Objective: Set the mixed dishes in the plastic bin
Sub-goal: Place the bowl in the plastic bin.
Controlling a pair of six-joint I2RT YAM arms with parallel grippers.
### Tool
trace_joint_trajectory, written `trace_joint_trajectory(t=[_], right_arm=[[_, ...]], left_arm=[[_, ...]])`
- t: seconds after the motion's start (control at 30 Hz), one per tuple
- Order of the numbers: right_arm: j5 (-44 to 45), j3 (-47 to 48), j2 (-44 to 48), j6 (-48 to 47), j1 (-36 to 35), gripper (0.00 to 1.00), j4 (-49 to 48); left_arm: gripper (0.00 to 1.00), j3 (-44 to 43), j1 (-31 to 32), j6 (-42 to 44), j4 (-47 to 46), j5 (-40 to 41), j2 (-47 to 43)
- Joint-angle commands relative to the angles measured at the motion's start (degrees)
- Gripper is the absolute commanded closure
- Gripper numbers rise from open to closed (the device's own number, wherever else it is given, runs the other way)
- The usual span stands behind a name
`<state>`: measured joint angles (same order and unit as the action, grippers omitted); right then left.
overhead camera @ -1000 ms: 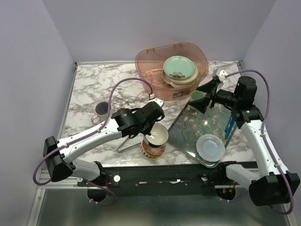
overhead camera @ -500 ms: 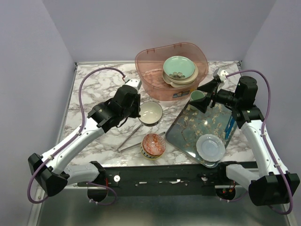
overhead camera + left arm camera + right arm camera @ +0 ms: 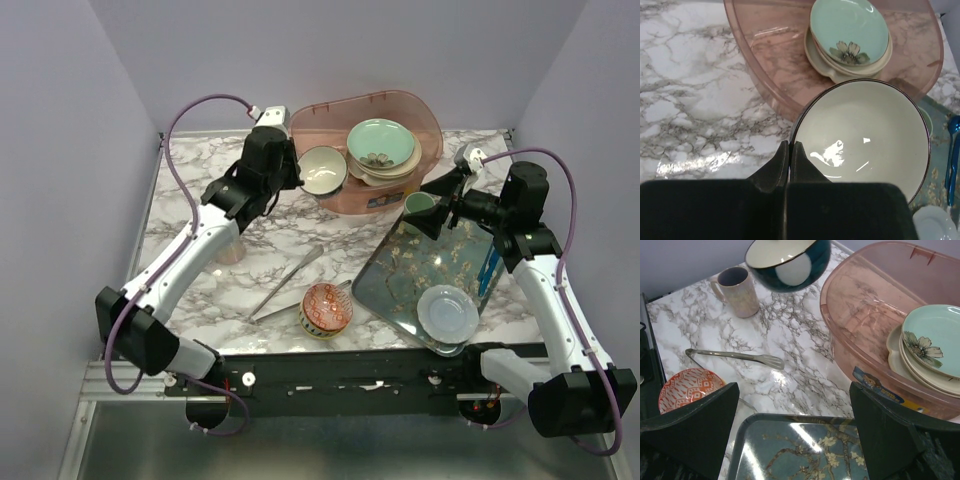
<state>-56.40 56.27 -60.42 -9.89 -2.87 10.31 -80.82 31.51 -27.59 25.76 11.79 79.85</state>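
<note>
My left gripper [image 3: 301, 172] is shut on the rim of the navy-and-yellow bowl [image 3: 323, 170], cream inside, and holds it in the air over the near left rim of the pink plastic bin [image 3: 310, 123]. The left wrist view shows the fingers [image 3: 781, 161] pinching the bowl's [image 3: 865, 135] edge. In the bin lie the mint-green plate [image 3: 382, 142] and a beige bowl [image 3: 388, 172] under it. The red patterned bowl [image 3: 326, 307] sits near the front edge. The lilac mug [image 3: 736, 291] stands at the left. My right gripper [image 3: 441, 206] is open and empty over the tray's far corner.
The floral tray [image 3: 400, 275] lies at the right with a pale plate [image 3: 447, 312], a blue utensil [image 3: 488, 268] and a small green cup [image 3: 419, 204]. Metal tongs [image 3: 285, 285] lie on the marble between the mug and the red bowl.
My left arm lifted the navy bowl from on top of the red bowl and carried it back and up to the bin's left rim. The right arm has not moved.
</note>
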Motion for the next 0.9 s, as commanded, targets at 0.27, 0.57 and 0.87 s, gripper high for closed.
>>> trace_joint_trajectory(t=[0.27, 0.57, 0.87], right_arm=[[-1.43, -0.46, 1.45, 0.93, 1.29, 0.0, -0.64], [-1.34, -0.55, 1.19, 0.75, 1.64, 0.0, -0.64], [-1.08, -0.55, 0.83, 0.57, 2.0, 0.0, -0.64]], left_arm=[[1.0, -29.36, -2.5, 2.98, -4.76, 3.23, 23.05], [1.0, -44.51, -3.82, 6.94, -0.8, 5.87, 37.73], [1.0, -52.16, -5.58, 9.22, -0.62, 7.1, 47.32]])
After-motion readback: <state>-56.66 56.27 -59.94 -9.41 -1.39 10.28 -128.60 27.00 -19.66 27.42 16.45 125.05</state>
